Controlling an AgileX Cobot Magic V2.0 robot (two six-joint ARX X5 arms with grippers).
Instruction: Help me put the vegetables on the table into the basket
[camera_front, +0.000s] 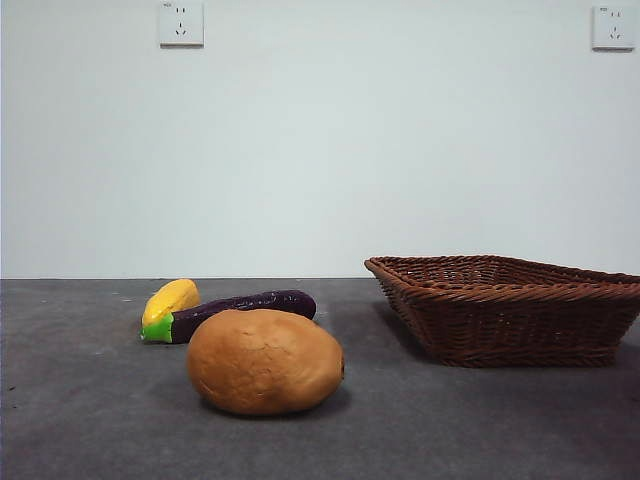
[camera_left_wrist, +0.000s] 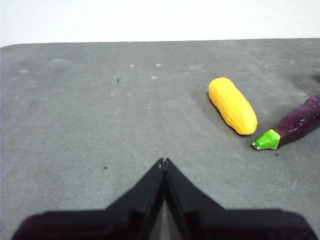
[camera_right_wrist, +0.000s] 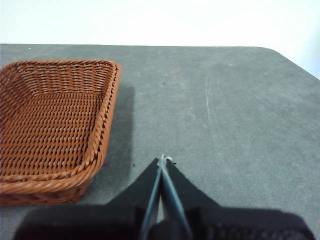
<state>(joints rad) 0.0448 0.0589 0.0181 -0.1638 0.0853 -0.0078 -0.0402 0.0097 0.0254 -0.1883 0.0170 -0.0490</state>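
Note:
A big tan-brown potato (camera_front: 265, 361) lies on the dark grey table (camera_front: 80, 400) near the front. Behind it rest a slim purple eggplant (camera_front: 235, 312) with a green cap and a yellow oval piece (camera_front: 171, 300). The left wrist view shows the yellow piece (camera_left_wrist: 232, 105) and the eggplant's cap end (camera_left_wrist: 292, 127) ahead of my left gripper (camera_left_wrist: 164, 161), which is shut and holds nothing. The woven brown basket (camera_front: 510, 310) stands at the right and looks empty. My right gripper (camera_right_wrist: 162, 159) is shut beside the basket (camera_right_wrist: 55, 120), apart from it. Neither arm shows in the front view.
A white wall with two power sockets (camera_front: 181, 23) rises behind the table. The table's rounded far corner (camera_right_wrist: 280, 55) shows in the right wrist view.

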